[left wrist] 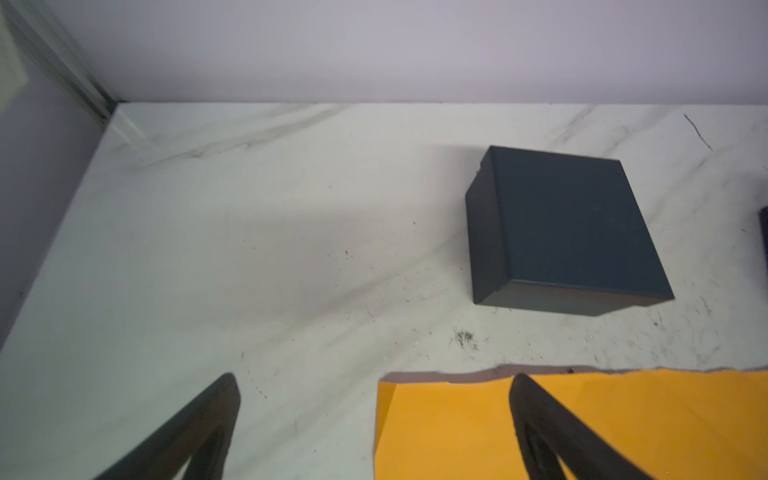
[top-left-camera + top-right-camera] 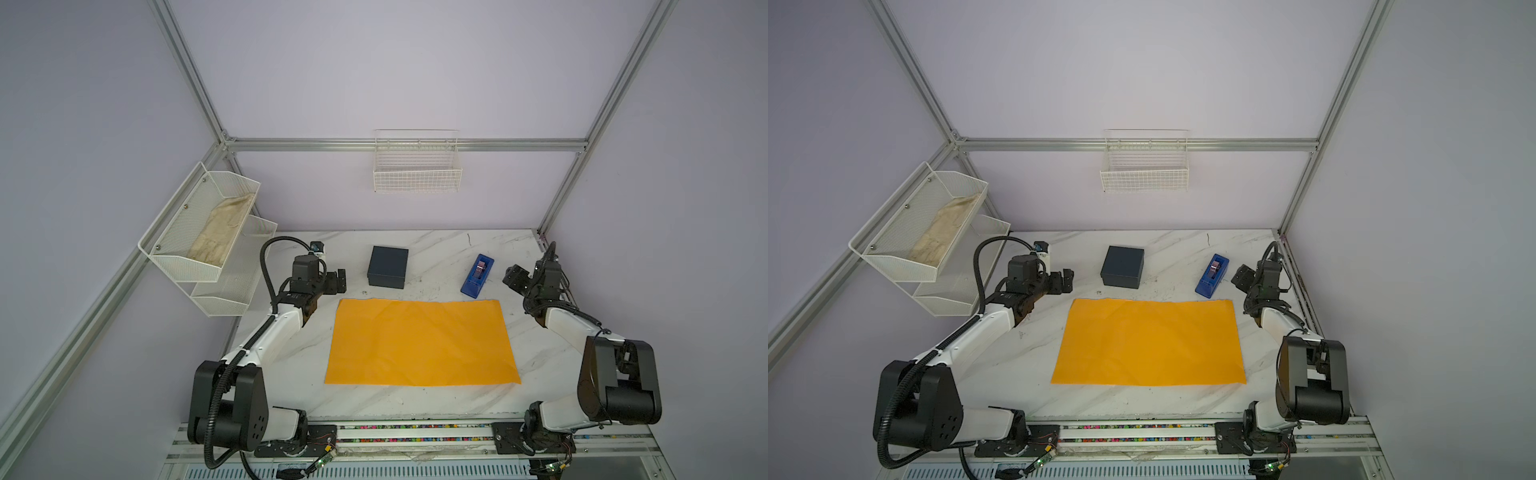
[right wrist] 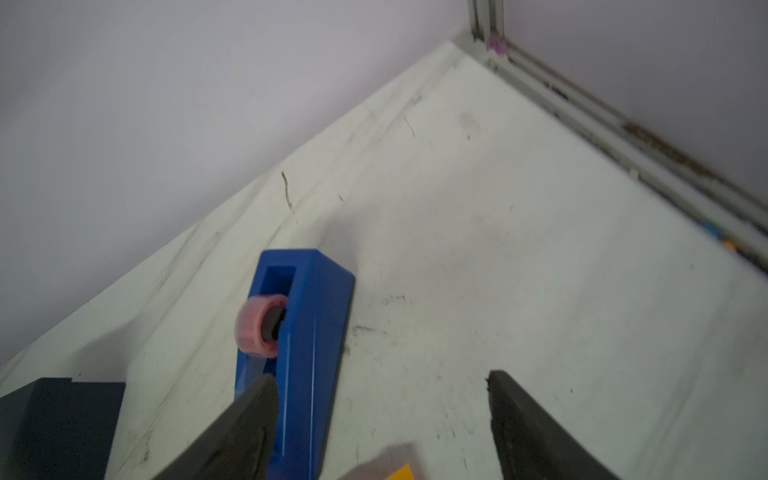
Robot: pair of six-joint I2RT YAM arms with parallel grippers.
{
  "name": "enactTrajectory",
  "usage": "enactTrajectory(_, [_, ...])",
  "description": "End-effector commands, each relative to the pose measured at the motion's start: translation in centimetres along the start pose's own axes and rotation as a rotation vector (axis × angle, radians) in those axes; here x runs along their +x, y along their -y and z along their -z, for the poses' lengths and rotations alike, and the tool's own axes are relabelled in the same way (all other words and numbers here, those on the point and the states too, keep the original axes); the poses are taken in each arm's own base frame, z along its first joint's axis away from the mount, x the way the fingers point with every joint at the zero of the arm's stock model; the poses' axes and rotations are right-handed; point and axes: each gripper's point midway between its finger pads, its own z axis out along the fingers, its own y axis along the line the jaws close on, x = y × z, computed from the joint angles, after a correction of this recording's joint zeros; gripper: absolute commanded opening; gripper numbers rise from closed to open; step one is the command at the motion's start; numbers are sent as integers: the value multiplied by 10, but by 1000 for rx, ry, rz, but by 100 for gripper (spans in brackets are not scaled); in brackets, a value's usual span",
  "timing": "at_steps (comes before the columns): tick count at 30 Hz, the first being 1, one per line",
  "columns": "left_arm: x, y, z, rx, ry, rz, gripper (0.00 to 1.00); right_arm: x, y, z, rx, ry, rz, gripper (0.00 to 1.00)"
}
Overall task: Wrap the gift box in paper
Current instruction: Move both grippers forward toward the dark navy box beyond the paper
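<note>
Nothing here can be read: no lettering shows on the dark navy cardboard box (image 2: pixel 387 267), orange paper sheet (image 2: pixel 422 343) or blue plastic tape dispenser (image 2: pixel 477 276).

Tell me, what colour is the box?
The gift box is dark navy; clearest in the left wrist view.

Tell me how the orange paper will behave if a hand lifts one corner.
Likely floppy: the paper is a thin, wide sheet with faint creases, so a lifted corner should drape. Probably light and apt to slide on the smooth table. Its far edge looks ragged, so it may tear.
</note>
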Motion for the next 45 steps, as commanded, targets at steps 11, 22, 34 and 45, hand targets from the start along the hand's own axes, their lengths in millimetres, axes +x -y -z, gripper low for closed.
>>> enactTrajectory(11, [29,50,6,133,-200,-127,100,130,54,19,158,-473,-97,83])
enactTrajectory(22, [30,60,6,167,-217,-103,100,163,20,34,41,-563,-169,77])
enactTrajectory(34, [24,61,1,160,-217,-48,100,139,-31,42,34,-439,-92,76])
enactTrajectory(45, [-54,83,-33,283,-175,198,100,81,-168,52,-349,-386,-32,74])
